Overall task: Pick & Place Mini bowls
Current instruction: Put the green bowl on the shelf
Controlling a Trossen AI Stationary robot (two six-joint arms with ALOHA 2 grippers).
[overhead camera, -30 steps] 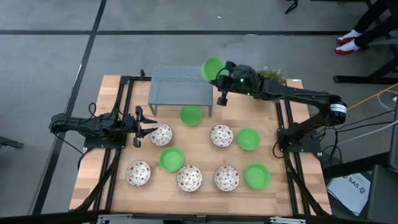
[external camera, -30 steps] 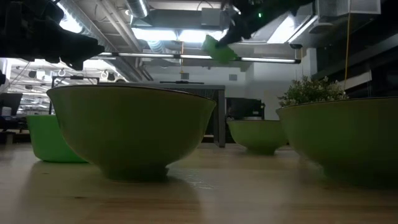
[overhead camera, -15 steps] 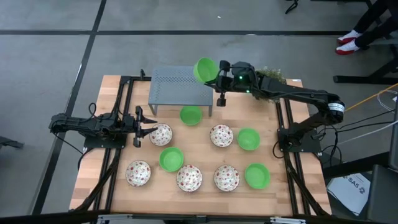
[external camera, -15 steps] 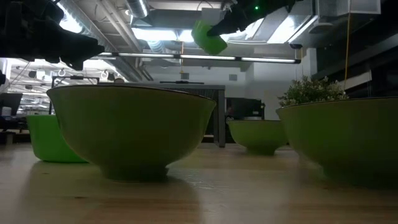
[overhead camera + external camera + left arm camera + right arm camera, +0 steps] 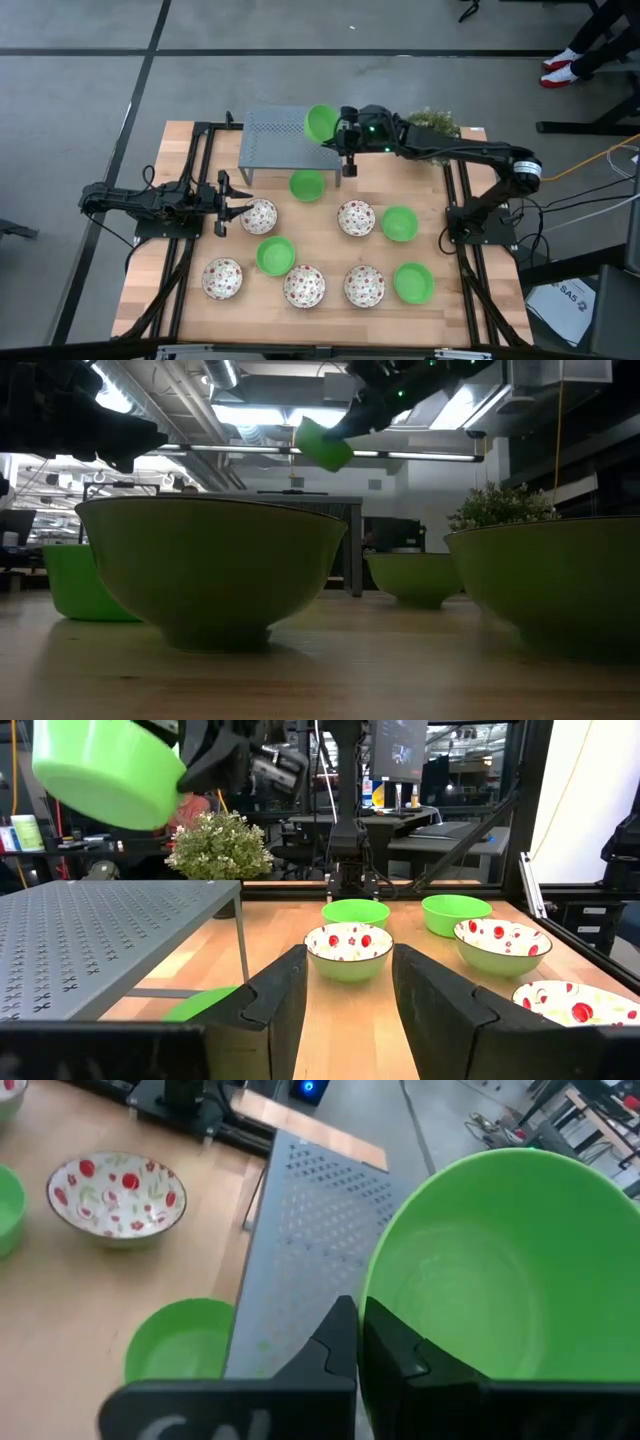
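Observation:
My right gripper (image 5: 340,126) is shut on a plain green mini bowl (image 5: 320,122), high above the right part of the grey perforated shelf (image 5: 285,140). The low view shows this bowl (image 5: 322,444) in the air, and so does the left wrist view (image 5: 108,775). My left gripper (image 5: 226,203) waits open at the table's left, its fingers pointing at a speckled bowl (image 5: 259,215). Several more green and speckled bowls stand on their bases on the table. One green bowl (image 5: 307,185) sits at the shelf's near edge. My right gripper (image 5: 362,1342) pinches the green bowl's rim (image 5: 372,1280), one finger (image 5: 330,1345) outside the wall and the other inside. The fingers come from the table's right side. The bowl is lifted clear and tilted, its opening facing up and toward the gripper.
A small bushy plant (image 5: 435,120) stands at the far right, behind the right arm. Speckled bowls (image 5: 356,217) (image 5: 222,278) (image 5: 303,286) and green bowls (image 5: 399,223) (image 5: 275,255) (image 5: 413,283) fill the table's middle and near part. Dark frame rails run along both sides.
My right gripper has carried the green bowl toward the table's left, from beside the shelf's far right corner to over its right part. It has stayed shut on the bowl, which remains tilted in the air.

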